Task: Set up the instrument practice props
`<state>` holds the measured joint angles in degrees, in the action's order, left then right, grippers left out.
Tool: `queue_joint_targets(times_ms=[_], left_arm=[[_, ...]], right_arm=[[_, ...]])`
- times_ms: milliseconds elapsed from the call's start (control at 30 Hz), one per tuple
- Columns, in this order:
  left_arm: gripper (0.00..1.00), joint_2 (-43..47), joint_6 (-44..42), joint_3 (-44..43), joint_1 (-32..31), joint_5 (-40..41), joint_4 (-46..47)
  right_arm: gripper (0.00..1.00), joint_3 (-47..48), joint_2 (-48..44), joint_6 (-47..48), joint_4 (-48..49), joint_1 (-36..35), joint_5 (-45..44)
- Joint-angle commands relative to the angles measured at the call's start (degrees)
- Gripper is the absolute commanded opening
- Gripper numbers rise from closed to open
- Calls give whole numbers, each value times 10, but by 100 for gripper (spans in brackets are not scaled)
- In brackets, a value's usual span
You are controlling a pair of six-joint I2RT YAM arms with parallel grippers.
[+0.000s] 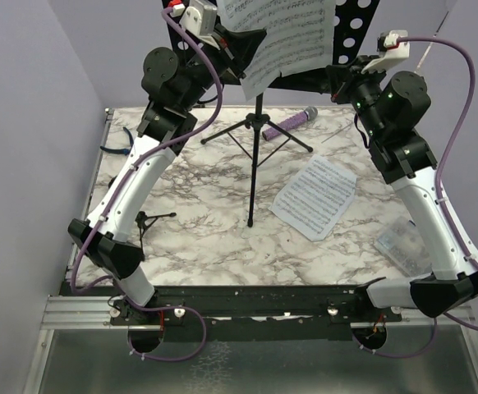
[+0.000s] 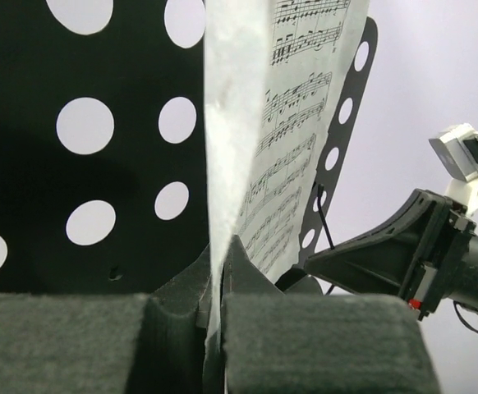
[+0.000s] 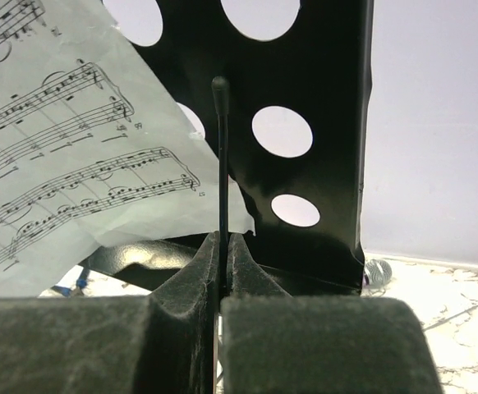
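**Pliers and box on the marble worktop**

The worktop is white with grey veining and carries several stray items. The blue-handled pliers lie by its left edge, toward the far corner, partly hidden. The clear plastic box lies flat near the right edge, closer to the front. The 2 are well apart. Pale lilac walls stand at the left and back. An aluminium rail runs along the front.

Plain lilac walls surround a white, grey-veined marble-look table under soft, even light.
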<state>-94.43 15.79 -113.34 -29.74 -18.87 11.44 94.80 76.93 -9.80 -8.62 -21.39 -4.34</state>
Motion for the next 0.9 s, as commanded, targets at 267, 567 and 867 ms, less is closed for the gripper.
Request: queue_joint_targets(times_ms=[267,567,867], left_arm=[[0,-44,-12,-52,-2,-23,-14],[0,-59,-17,-73,-4,-72,-1],[0,-76,-56,-85,-18,-157,15]], right_arm=[[0,-113,-79,34,138,-2,64],[0,-114,-74,51,142,-2,106],[0,-98,-61,60,132,-1,148]])
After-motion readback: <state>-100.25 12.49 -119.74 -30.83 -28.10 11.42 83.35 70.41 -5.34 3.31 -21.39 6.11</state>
